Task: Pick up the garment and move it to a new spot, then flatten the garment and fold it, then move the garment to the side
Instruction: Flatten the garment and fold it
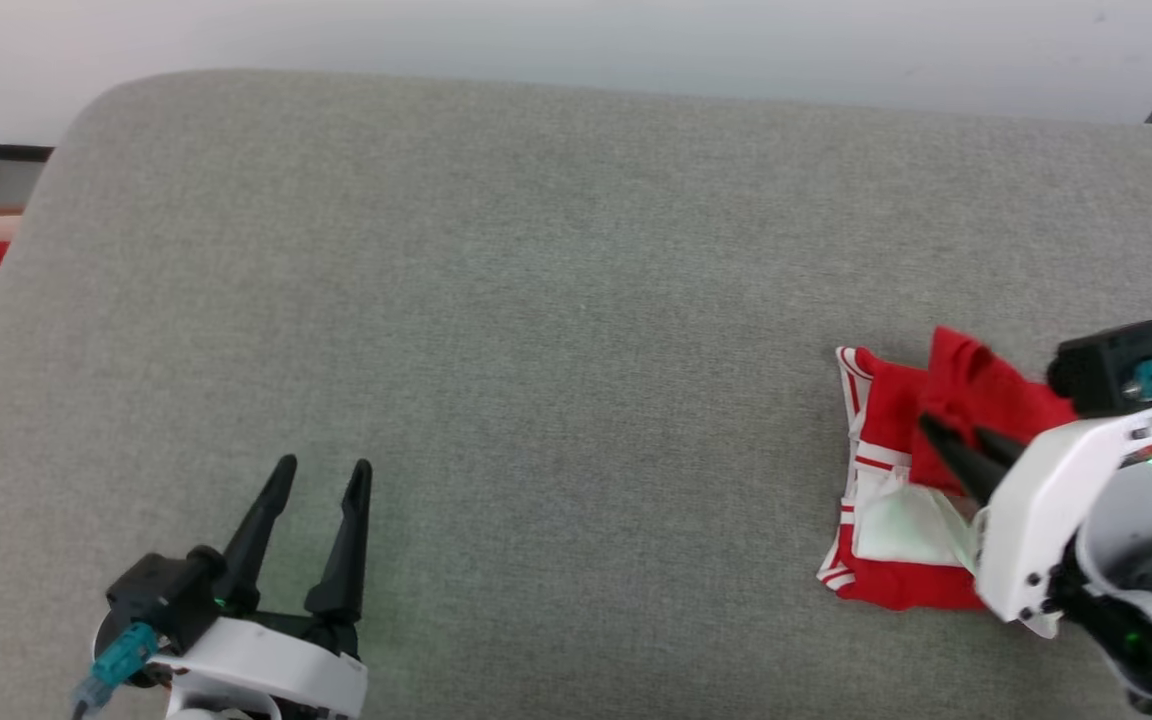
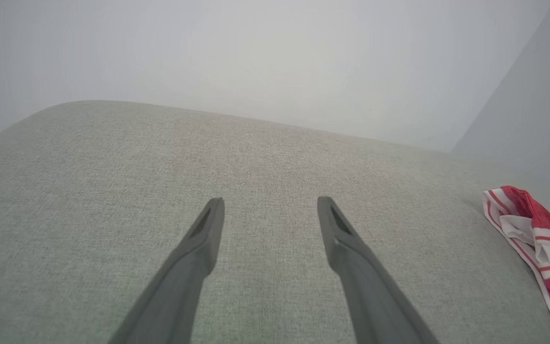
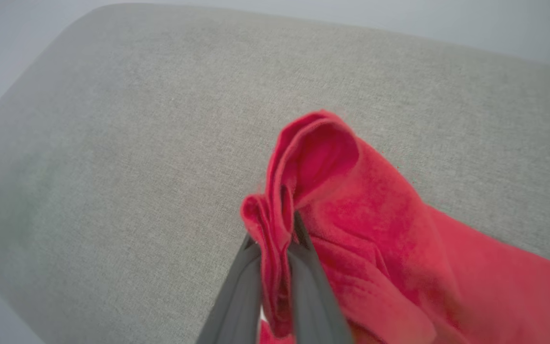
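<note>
**Spotter:** Your right gripper [image 1: 948,430] is pinching a raised fold of the red jersey-style shirt with white sleeves and striped trim [image 1: 891,480]. The shirt is lying bunched at the right side of the grey woven fabric surface [image 1: 536,300].

**Coach:** I'm judging that you're folding the held part over onto the rest of the shirt. You're holding several red layers at once, so be folding slowly and watching whether the white sleeve part is slipping free.

**Spotter:** Your right forearm [image 1: 1046,520] is reaching in from the lower right, with the fingers slanting up-left over the shirt and the jaws nearly closed on cloth.

**Coach:** Your left gripper [image 1: 325,465] is hovering at the lower left, spread wide and holding nothing, well apart from the shirt.
</note>
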`<state>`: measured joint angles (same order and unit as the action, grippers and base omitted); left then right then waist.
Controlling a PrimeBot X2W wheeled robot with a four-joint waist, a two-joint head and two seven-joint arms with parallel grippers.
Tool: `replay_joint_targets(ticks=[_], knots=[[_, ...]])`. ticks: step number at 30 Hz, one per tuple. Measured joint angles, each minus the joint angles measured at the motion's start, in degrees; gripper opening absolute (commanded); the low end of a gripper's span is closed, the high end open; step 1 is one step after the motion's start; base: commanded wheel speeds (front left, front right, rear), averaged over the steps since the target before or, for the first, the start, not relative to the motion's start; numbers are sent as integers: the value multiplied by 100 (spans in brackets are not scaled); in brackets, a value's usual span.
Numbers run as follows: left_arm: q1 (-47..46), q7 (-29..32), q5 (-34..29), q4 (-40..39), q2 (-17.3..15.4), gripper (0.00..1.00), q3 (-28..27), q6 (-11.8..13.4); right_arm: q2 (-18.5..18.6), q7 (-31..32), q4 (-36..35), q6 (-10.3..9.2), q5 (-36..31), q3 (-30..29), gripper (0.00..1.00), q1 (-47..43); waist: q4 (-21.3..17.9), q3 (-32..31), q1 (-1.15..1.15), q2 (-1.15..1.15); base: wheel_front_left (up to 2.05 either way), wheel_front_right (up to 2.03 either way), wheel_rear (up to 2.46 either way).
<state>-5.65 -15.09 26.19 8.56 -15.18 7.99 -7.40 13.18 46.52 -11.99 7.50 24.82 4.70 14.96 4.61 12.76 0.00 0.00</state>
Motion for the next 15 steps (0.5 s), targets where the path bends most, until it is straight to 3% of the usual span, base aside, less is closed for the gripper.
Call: replay_joint_targets(ticks=[15], knots=[[-94, 0, 58, 67, 66, 100, 118, 0, -77, -1074, 1660, 1, 135, 334, 0, 31, 265, 60, 0, 0, 0, 0, 0]])
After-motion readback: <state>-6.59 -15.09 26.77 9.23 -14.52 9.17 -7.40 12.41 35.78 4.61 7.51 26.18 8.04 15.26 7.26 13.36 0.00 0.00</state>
